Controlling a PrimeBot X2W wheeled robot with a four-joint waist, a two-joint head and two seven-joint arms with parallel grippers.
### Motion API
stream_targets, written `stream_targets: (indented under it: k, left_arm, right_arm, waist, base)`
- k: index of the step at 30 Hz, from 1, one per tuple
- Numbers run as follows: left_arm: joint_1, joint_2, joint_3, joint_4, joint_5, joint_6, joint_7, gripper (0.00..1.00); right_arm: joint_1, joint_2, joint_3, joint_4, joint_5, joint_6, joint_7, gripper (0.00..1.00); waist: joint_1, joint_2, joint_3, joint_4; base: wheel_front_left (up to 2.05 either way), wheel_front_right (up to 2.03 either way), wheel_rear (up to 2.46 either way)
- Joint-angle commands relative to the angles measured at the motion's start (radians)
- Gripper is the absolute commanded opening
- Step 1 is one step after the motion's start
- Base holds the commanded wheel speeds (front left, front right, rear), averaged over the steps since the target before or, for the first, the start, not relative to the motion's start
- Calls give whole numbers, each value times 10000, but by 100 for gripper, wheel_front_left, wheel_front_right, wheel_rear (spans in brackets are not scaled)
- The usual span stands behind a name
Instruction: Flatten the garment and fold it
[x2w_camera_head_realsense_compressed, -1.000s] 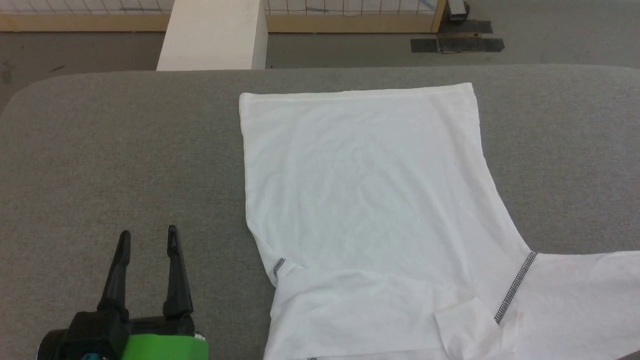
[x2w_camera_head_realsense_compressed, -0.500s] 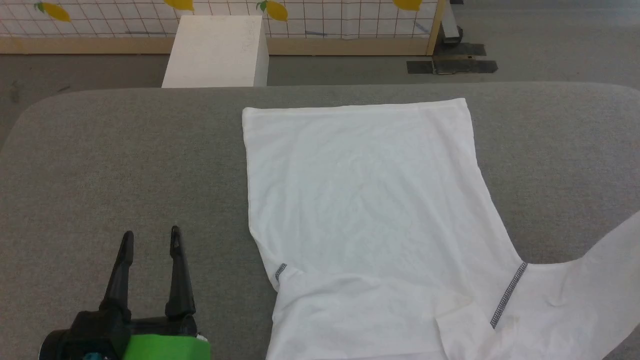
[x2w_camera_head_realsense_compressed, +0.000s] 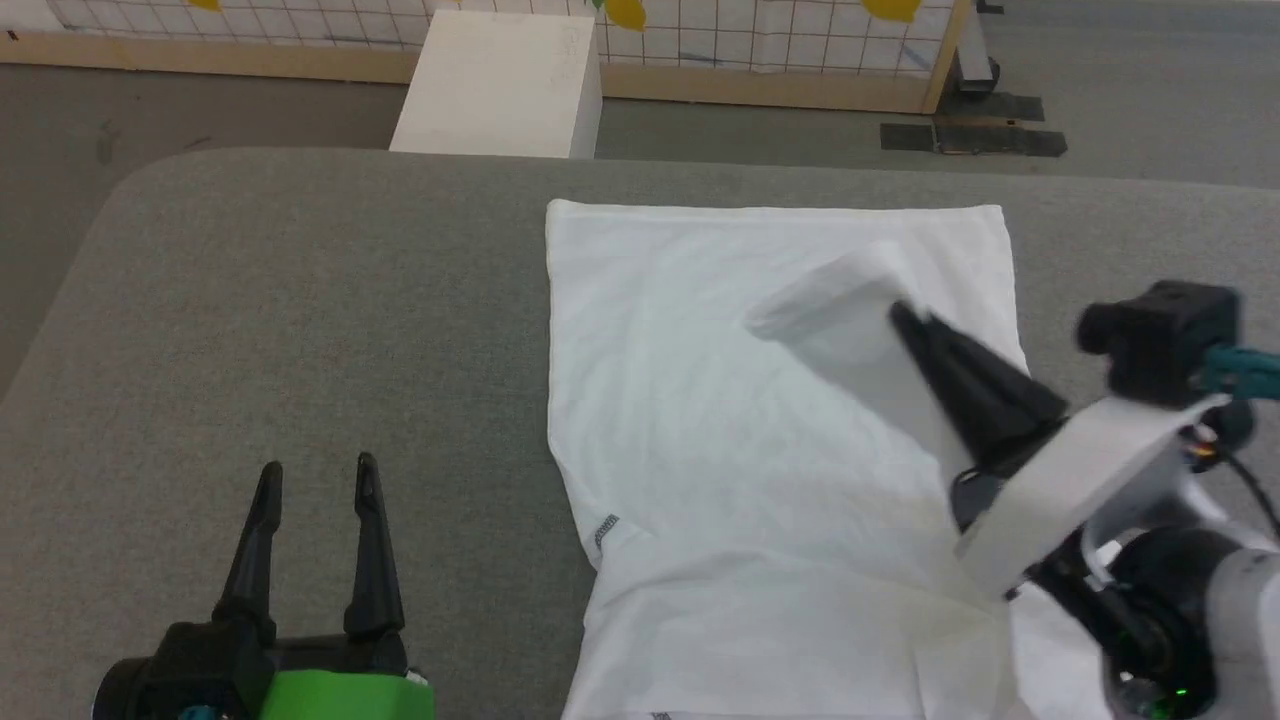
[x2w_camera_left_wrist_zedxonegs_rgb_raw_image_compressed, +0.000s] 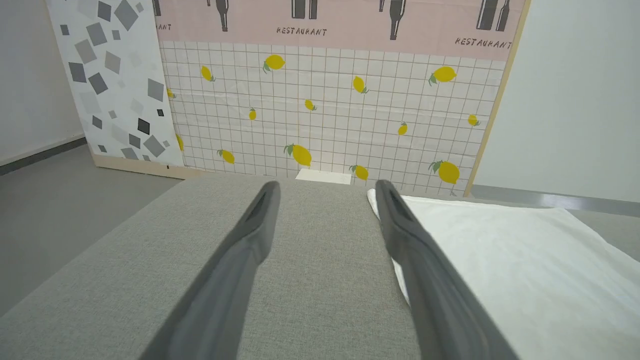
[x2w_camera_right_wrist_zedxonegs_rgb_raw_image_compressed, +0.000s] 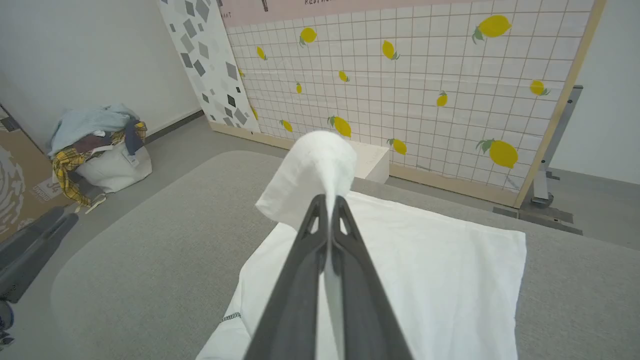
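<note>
The garment (x2w_camera_head_realsense_compressed: 720, 420), a white T-shirt, lies spread on the grey table (x2w_camera_head_realsense_compressed: 300, 300), hem at the far side. My right gripper (x2w_camera_head_realsense_compressed: 897, 312) is shut on its right sleeve (x2w_camera_head_realsense_compressed: 850, 320) and holds that fold up over the shirt's body. In the right wrist view the right gripper (x2w_camera_right_wrist_zedxonegs_rgb_raw_image_compressed: 327, 201) pinches the bunched sleeve (x2w_camera_right_wrist_zedxonegs_rgb_raw_image_compressed: 312, 170) above the flat garment (x2w_camera_right_wrist_zedxonegs_rgb_raw_image_compressed: 425, 280). My left gripper (x2w_camera_head_realsense_compressed: 318, 468) stands open above bare table, left of the shirt, with nothing in it. In the left wrist view the left gripper (x2w_camera_left_wrist_zedxonegs_rgb_raw_image_compressed: 326, 186) has the garment (x2w_camera_left_wrist_zedxonegs_rgb_raw_image_compressed: 500, 260) just to its right.
A rigid white box (x2w_camera_head_realsense_compressed: 500, 85) stands on the floor beyond the table's far edge. Behind it is a lemon-print panel (x2w_camera_right_wrist_zedxonegs_rgb_raw_image_compressed: 425, 75). A heap of clothes (x2w_camera_right_wrist_zedxonegs_rgb_raw_image_compressed: 95, 145) lies on the floor at the far left. The table's left half is bare.
The head camera has shifted. My right gripper has come into view, carrying the right sleeve up off the table and leftward over the shirt's body. The left gripper stays put and open.
</note>
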Motion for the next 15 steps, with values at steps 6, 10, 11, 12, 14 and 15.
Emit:
stream_targets:
  k: [6,10,11,12,14,15]
  left_arm:
    - [-177,-93,-167,156,-138,28,-88,100]
    - [-302,-154,-295,330,-173,-29,-124,100]
    - [-324,-163,-319,372,-184,-43,-130,100]
    - [-348,-166,-345,422,-193,-61,-136,100]
    - [-380,-171,-365,501,-218,-80,-153,100]
    - [-392,-171,-370,536,-231,-90,-163,100]
  right_arm:
    - [273,83,2235,1073,-65,-15,-508,0]
    - [318,7,3210,2262,-456,-15,-1222,0]
    - [316,18,3388,2574,-562,-15,-1381,0]
    - [274,7,3644,2953,-720,-15,-1593,0]
    - [192,75,4002,3710,-950,-15,-1957,0]
    - [122,114,4160,4036,-1071,-15,-2145,0]
  waist:
    - [1,0,224,387]
    - [1,0,277,624]
    - [1,0,276,682]
    - [1,0,287,746]
    - [1,0,291,826]
    - [1,0,288,854]
  base:
    - [0,0,0]
    - [0,0,0]
    - [0,0,0]
    - [0,0,0]
    - [0,0,0]
    - [0,0,0]
